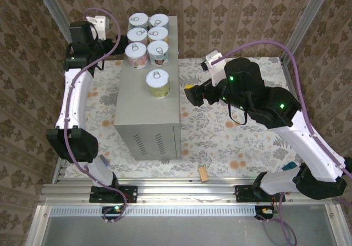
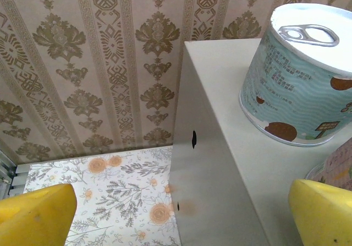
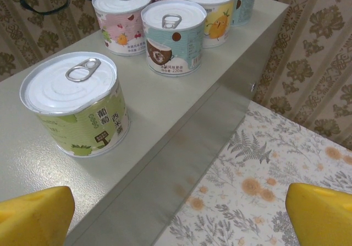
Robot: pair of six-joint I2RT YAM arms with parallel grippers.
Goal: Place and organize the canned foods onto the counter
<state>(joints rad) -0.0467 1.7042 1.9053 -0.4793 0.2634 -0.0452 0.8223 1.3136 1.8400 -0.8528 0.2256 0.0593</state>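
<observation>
Seven white-lidded tin cans (image 1: 138,35) stand on the tall grey metal counter (image 1: 147,114), the green-labelled can (image 3: 77,105) alone mid-counter. My left gripper (image 2: 181,216) and right gripper (image 3: 179,216) gape empty at the counter's sides — a clumsy straightening nudge could tip that can off.

six cans (image 1: 137,34) paired at counter (image 1: 146,111) rear | seventh can (image 1: 158,83) nearer, alone

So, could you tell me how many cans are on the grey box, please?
7: six cans clustered at the box's far end, one can alone nearer its middle. None looks hidden.
</observation>
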